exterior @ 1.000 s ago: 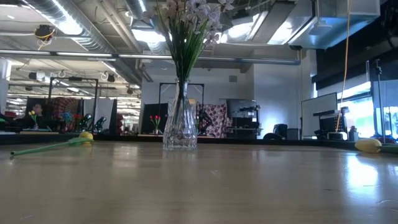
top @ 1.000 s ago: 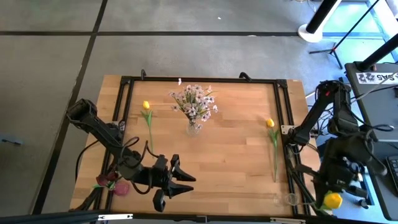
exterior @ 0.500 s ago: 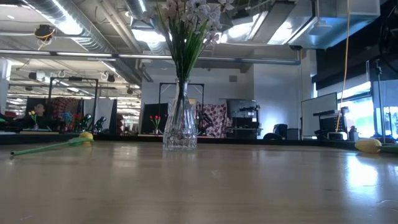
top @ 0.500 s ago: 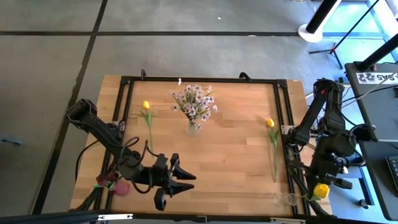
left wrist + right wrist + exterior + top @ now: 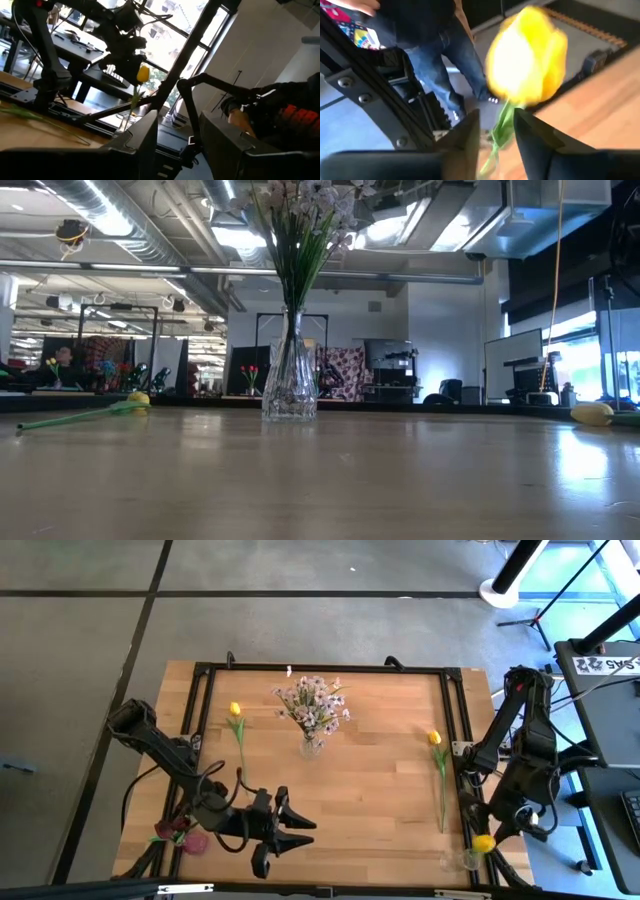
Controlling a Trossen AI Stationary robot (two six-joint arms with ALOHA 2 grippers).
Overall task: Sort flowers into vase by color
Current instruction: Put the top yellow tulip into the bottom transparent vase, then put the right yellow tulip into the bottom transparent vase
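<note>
Releasing the yellow tulip's stem from narrowly parted fingers, your right hand (image 5: 492, 837) hovers at five o'clock; the stem is already in the small clear glass vase (image 5: 463, 860), so back away after releasing. Left hand (image 5: 285, 837) waits open.

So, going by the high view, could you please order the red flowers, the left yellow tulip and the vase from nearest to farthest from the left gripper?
From the left gripper:
1. Red flowers, table's left edge.
2. Left yellow tulip, farther up.
3. Vase, centre; too close to the tulip to call.
</note>
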